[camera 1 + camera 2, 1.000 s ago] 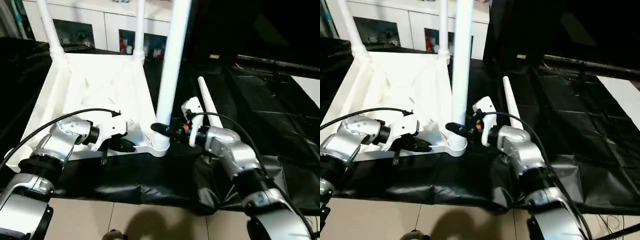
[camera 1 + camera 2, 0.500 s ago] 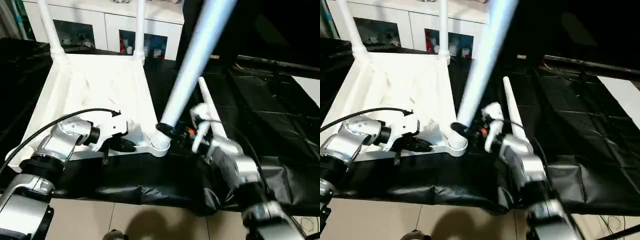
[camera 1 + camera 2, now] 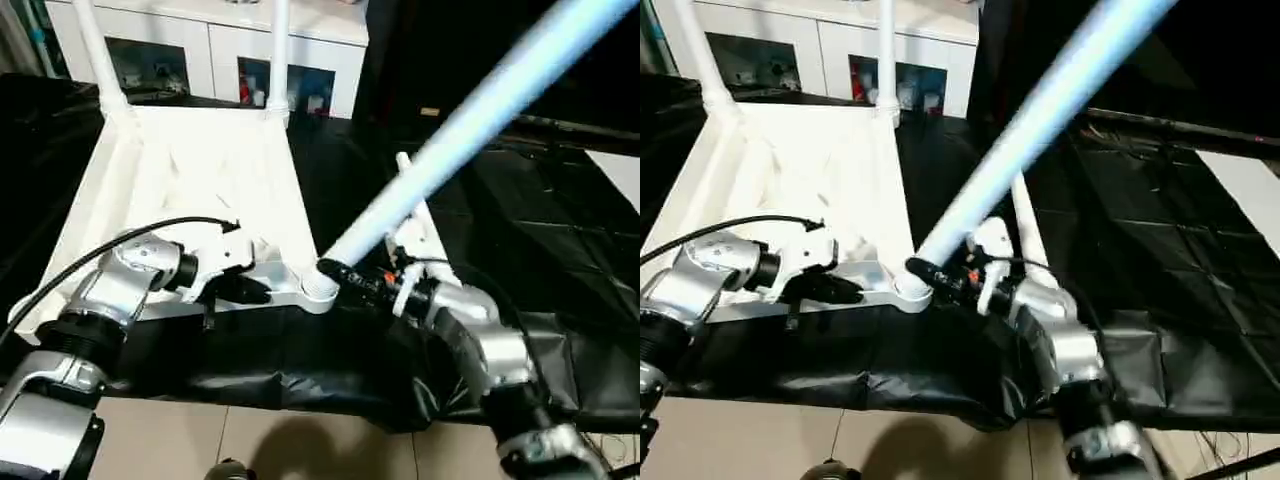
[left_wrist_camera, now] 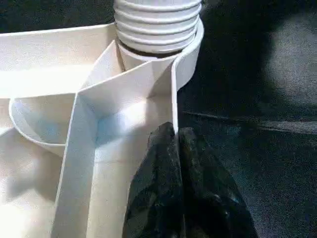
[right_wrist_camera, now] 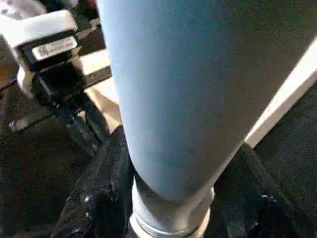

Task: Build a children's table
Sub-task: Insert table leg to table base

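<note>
Head views first: the tabletop (image 3: pixel 200 180) lies upside down on the black-sheeted surface (image 3: pixel 520 200), ribbed underside up, so the corner sockets face up for the legs. Two far legs (image 3: pixel 95 50) already stand in their sockets. The right end effector (image 3: pixel 345 275) grips a third leg (image 3: pixel 470 120) near its base, with the tube leaning hard over to the right, base right at the near right socket (image 3: pixel 318 287) (looks like it's being levered or seated, hard to say which). A fourth leg (image 3: pixel 420 215) lies flat on the sheet beside it. The left end effector (image 3: pixel 250 292) is closed on the tabletop's near rim, probably to pin it down.

Left wrist view: black fingertips (image 4: pixel 183 163) shut on either side of the thin white rim, the ridged collar of the socket (image 4: pixel 157 25) just beyond. Smooth moulded plastic all round.

Right wrist view: the pale glossy tube (image 5: pixel 178 99) sits clamped between the black fingers (image 5: pixel 99 193).
</note>
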Tool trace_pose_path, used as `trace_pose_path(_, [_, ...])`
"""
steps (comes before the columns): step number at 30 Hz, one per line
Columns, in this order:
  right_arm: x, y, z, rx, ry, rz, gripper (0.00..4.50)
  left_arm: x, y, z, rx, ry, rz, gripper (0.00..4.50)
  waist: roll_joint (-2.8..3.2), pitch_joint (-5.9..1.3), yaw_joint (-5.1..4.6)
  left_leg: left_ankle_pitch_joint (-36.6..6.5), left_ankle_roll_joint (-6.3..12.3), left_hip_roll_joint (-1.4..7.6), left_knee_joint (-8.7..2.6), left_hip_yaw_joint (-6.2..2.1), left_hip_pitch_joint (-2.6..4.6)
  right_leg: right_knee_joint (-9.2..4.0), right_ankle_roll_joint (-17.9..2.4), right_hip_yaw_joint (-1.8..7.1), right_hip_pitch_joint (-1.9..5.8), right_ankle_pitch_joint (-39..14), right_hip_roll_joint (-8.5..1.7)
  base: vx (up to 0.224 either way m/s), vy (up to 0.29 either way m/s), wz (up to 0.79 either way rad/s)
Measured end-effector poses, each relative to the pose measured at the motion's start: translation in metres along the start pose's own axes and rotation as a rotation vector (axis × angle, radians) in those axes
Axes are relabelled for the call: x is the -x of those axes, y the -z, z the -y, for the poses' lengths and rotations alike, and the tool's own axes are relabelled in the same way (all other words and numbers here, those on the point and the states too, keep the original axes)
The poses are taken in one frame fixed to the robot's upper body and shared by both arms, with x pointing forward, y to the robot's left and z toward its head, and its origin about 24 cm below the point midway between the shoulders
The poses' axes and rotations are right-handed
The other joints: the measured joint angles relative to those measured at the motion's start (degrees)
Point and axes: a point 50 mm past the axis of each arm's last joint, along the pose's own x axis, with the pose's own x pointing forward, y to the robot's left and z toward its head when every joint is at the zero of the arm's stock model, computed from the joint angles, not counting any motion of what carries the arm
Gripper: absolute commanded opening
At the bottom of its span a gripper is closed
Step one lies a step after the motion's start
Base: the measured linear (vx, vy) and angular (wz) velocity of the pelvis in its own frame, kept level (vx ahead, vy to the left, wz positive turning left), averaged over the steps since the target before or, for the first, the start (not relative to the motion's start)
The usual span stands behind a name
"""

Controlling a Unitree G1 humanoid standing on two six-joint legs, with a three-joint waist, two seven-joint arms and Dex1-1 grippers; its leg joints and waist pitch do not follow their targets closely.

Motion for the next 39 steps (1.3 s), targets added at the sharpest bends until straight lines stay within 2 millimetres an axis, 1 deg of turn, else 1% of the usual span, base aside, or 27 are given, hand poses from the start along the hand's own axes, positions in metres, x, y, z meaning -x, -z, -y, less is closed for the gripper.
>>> trace_pose_path(3, [-0.003,-0.009,0.004,0.044,-0.068,-0.065,1.86,0.001,0.000,0.001,-0.005,0.007,-0.003,0.00,-0.28,-0.13,-0.07,0.00,0.00,0.00,-0.02,0.03,-0.01,0.00,0.00,0.00,0.01,0.00,0.00,0.000,0.000,0.00])
trace_pose_path(10, [-0.004,-0.018,0.011,0.080,-0.166,-0.148,1.86,0.000,-0.002,0.003,-0.020,0.019,0.000,0.00,-0.85,-0.29,0.08,0.00,0.00,0.01,-0.04,0.10,-0.03,0.01,0.03,0.03,0.08,-0.06,0.00,0.000,0.000,0.00])
trace_pose_path(15, [-0.003,-0.024,0.011,0.120,-0.260,-0.219,1.86,-0.001,-0.003,0.006,-0.030,0.044,0.003,0.00,-1.20,-0.35,0.57,-0.03,0.04,0.01,-0.08,0.11,-0.07,-0.01,-0.08,0.05,0.11,-0.20,0.00,0.000,0.000,0.00])
trace_pose_path(19, [0.001,-0.021,0.010,0.119,-0.336,-0.253,1.86,-0.001,-0.005,0.008,-0.044,0.094,-0.003,0.00,-1.27,-0.36,0.88,-0.06,0.10,0.01,-0.13,0.13,-0.07,-0.01,-0.15,0.06,0.26,-0.29,0.00,0.000,0.000,0.00])
trace_pose_path(25, [0.004,-0.018,0.005,0.147,-0.418,-0.262,1.86,-0.001,-0.005,0.013,-0.066,0.167,-0.008,0.00,-1.47,-0.62,0.72,-0.07,0.10,0.01,-0.18,0.13,0.05,-0.01,-0.17,0.06,0.36,-0.36,0.00,0.000,0.000,0.00])
trace_pose_path(28, [0.006,-0.014,0.003,0.154,-0.442,-0.261,1.86,-0.002,-0.005,0.014,-0.078,0.196,-0.016,0.00,-1.53,-0.68,0.70,-0.10,0.10,0.01,-0.19,0.12,0.32,-0.01,-0.17,0.06,0.56,-0.41,0.00,0.000,0.000,0.00])
trace_pose_path(30, [0.006,-0.011,0.002,0.154,-0.445,-0.259,1.86,-0.004,-0.004,0.015,-0.084,0.205,-0.027,0.00,-1.58,-0.71,0.69,-0.13,0.05,0.01,-0.23,0.12,0.75,-0.05,-0.04,0.06,0.67,-0.55,0.00,0.000,0.000,0.00])
trace_pose_path(32, [0.007,-0.008,0.001,0.149,-0.447,-0.259,1.86,-0.005,-0.003,0.016,-0.084,0.212,-0.034,0.00,-1.66,-0.77,0.65,-0.20,-0.01,0.01,-0.24,0.09,1.06,-0.12,0.29,0.06,0.99,-0.85,0.00,0.000,0.000,0.00])
trace_pose_path(39, [0.005,-0.006,0.000,0.151,-0.458,-0.250,1.86,-0.003,-0.003,0.016,-0.082,0.224,-0.039,0.00,-1.91,-0.94,0.32,-0.23,0.02,0.00,-0.37,0.09,1.05,-0.25,0.26,0.06,0.99,-0.85,0.00,0.000,0.000,0.00])
